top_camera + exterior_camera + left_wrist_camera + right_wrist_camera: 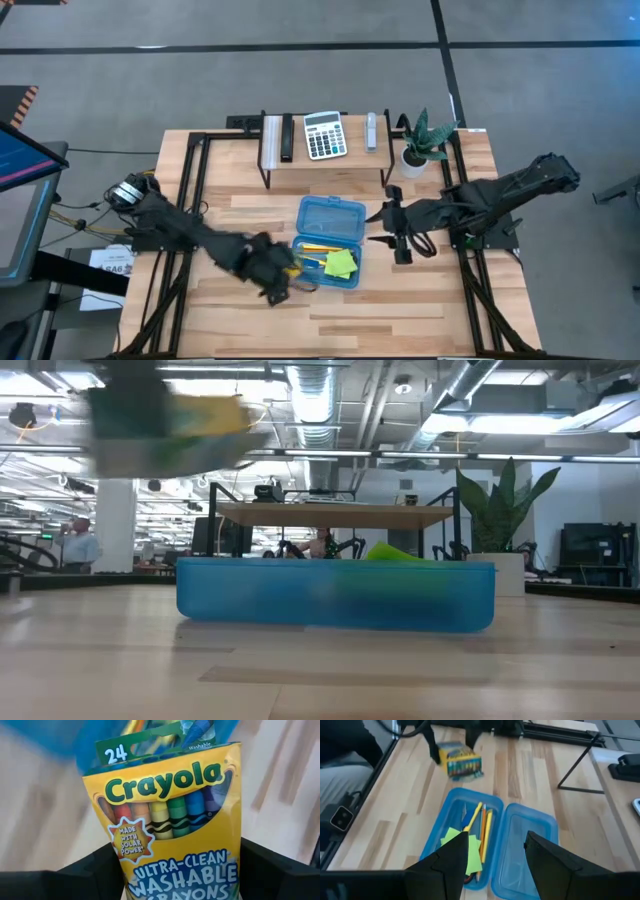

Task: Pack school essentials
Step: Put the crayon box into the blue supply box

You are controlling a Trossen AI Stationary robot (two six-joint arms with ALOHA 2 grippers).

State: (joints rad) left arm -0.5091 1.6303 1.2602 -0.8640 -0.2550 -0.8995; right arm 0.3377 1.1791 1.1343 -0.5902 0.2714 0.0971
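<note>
An open blue pencil case (304, 222) lies mid-table, with its lid (527, 847) folded flat beside the tray. Yellow and orange pencils (482, 827) and a lime-green sticky-note pad (461, 849) rest in the tray. My left gripper (275, 272) is just left of the case, shut on the yellow-green crayon box (170, 820). The box shows blurred and high in the low view (165, 420), and also in the right wrist view (461, 761). My right gripper (392, 228) hovers open to the right of the case, touching nothing. The scissors and eraser cannot be made out. My left gripper pinches the crayon box between its two fingers (95, 870), one on each narrow side of the box's lower half (175, 875). The printed front faces the wrist camera. The box is lifted clear of the table, above the height of the case (335, 595).
A raised wooden shelf (325, 165) stands at the far edge and carries a white-grey calculator (323, 135), with a small potted plant (425, 140) to its right. Black frame rails run along both table sides. A person (80, 545) stands far off in the room.
</note>
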